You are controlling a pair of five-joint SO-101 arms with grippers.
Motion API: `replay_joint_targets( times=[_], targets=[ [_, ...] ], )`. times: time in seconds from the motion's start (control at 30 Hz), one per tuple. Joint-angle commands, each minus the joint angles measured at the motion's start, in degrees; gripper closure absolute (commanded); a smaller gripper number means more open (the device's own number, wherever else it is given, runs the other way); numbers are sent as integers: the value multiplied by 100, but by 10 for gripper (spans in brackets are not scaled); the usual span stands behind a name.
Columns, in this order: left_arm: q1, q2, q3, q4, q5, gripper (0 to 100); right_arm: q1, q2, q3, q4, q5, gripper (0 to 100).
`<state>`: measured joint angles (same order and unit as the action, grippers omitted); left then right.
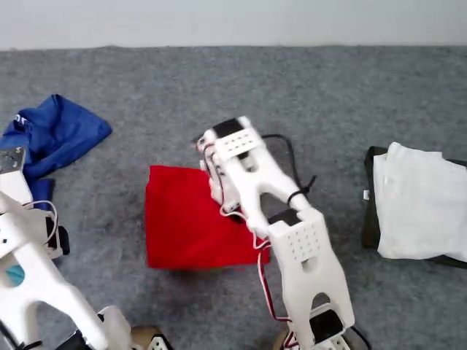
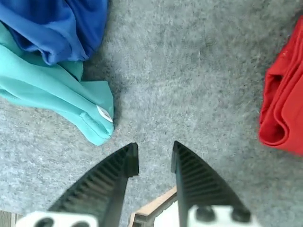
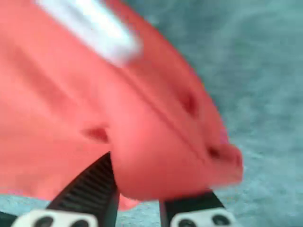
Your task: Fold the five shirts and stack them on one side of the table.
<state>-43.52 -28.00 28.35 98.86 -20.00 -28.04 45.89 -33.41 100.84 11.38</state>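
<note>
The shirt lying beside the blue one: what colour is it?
The shirt is teal, clearest in the left wrist view.

The middle shirt (image 1: 182,219) lies at the frame's centre, with the right gripper (image 1: 213,182) at its upper right edge. Upper left — a loose shirt (image 1: 55,135). At the right edge, the top shirt (image 1: 419,204) lies on a bottom shirt (image 1: 371,211) — well apart from the middle one.
</note>
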Motion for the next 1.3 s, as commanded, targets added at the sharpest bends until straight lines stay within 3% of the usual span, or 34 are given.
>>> replay_joint_targets(
  times=[0.0,0.43,0.9,1.27],
  targets=[
    [35,-53,48,26,-62,869,593,-822,-316,189,0,990],
    [35,-53,48,26,-70,869,2967,-2273,-316,92,-26,990],
    [35,-35,48,26,-70,869,4400,-2334,-774,-884,-1556,990],
    [35,-26,48,26,-70,869,6044,-2325,-1284,215,-2022,990]
  ],
)
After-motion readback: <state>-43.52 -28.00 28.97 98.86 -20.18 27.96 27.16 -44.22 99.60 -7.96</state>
